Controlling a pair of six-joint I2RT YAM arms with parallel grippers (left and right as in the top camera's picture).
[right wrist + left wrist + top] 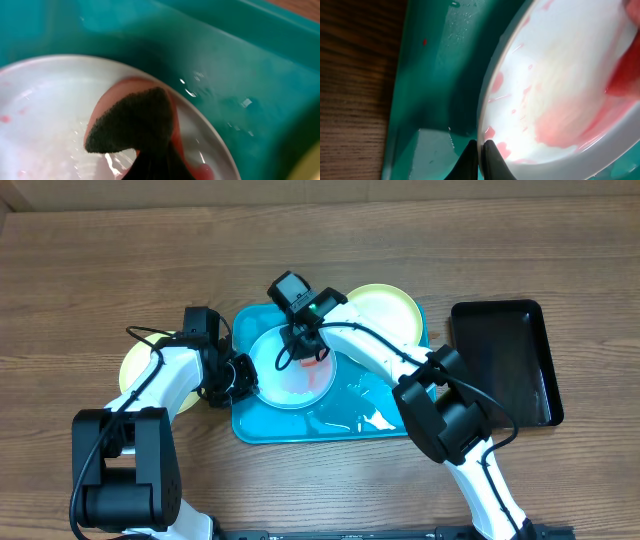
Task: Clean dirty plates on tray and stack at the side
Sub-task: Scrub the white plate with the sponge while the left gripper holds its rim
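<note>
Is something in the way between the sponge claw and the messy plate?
Nothing visible is. The right claw holds the sponge, and the sponge rests right on the red-smeared plate inside the tray. The left claw pinches that plate's rim at its other edge, out of the way.

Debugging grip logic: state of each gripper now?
Left gripper: closed on plate rim.
Right gripper: closed on sponge.

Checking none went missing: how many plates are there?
3: smeared plate on the tray; yellow plate at its far right corner; second yellow plate left of the tray, partly hidden.
</note>
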